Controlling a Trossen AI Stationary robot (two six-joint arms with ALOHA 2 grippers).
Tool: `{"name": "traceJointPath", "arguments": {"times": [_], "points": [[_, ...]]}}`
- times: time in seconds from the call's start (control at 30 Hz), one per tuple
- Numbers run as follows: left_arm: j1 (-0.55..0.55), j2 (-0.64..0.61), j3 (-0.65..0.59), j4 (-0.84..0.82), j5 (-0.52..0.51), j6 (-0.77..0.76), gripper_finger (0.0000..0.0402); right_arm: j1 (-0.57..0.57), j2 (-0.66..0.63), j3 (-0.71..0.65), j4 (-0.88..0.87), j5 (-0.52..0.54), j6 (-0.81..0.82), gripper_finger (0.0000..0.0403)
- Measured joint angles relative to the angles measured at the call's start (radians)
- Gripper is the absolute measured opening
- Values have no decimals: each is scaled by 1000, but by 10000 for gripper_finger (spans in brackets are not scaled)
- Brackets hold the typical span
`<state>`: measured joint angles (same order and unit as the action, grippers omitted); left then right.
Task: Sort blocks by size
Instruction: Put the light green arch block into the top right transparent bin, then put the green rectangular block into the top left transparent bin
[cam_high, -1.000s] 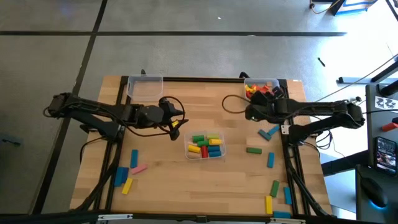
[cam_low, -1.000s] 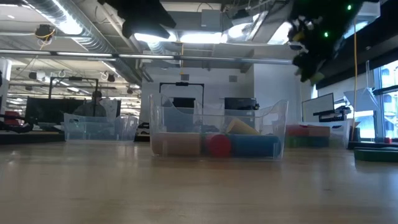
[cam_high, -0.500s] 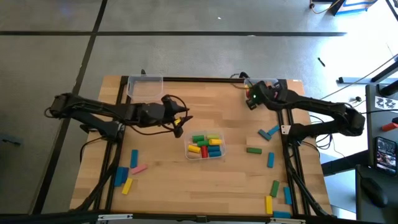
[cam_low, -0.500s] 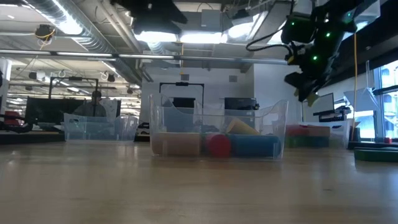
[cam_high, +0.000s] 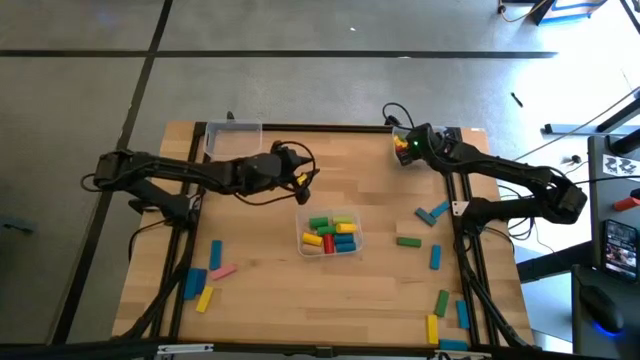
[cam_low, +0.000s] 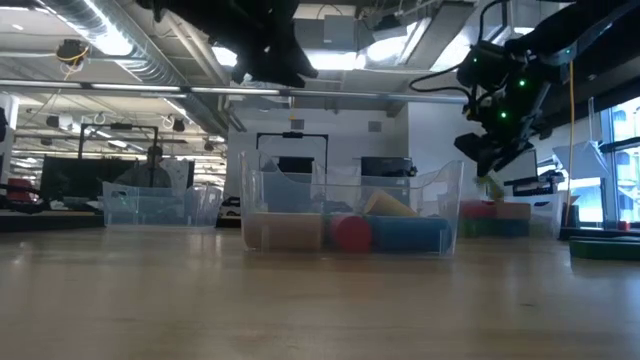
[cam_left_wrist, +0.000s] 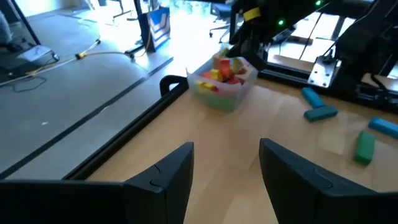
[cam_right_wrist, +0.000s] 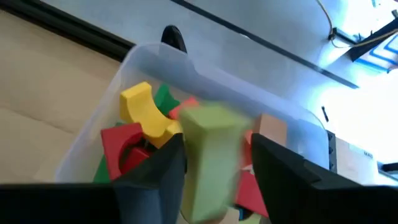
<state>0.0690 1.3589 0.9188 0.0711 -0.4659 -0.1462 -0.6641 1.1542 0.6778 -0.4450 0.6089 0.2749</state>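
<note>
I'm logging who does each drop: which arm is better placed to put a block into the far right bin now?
The right. Its hand holds a green block right above that bin; the left hand is open, farther off.

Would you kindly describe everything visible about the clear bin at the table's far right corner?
The clear bin is a small rectangular tub of translucent, plastic-looking material with rounded corners and no lid. It stands upright on the wooden table at the far right corner. Inside is a loose heap of painted blocks: a yellow arch lies on top, with red and green pieces beneath. The right gripper hovers over it, and a light green block sits between its fingers above the heap.
</note>
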Motion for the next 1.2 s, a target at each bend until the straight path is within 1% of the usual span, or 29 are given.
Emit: {"name": "traceJointPath", "arguments": {"times": [0.2,0.33,0.5,0.57,0.77,0.9,1.1,1.2], "points": [[-1,-5,0,-11,1,-4,175,3,0,-3,2,6,-5,240],[-4,-5,0,-11,1,-4,175,3,0,-3,2,-28,-20,264],[-4,-5,0,-11,1,-4,175,4,-1,-3,6,-38,-22,273],[-4,-5,0,-12,1,-3,175,8,-9,-3,3,-64,-22,272],[-4,-5,0,-12,1,-4,175,114,-107,-3,-19,-120,-16,269],[-4,-5,0,-12,1,-3,175,202,-192,-2,-117,-211,13,269],[-4,-5,0,-12,1,-3,175,360,-291,-2,-331,-422,88,269],[-4,-5,0,-12,1,-3,175,466,-304,-2,-419,-524,117,269]]}}
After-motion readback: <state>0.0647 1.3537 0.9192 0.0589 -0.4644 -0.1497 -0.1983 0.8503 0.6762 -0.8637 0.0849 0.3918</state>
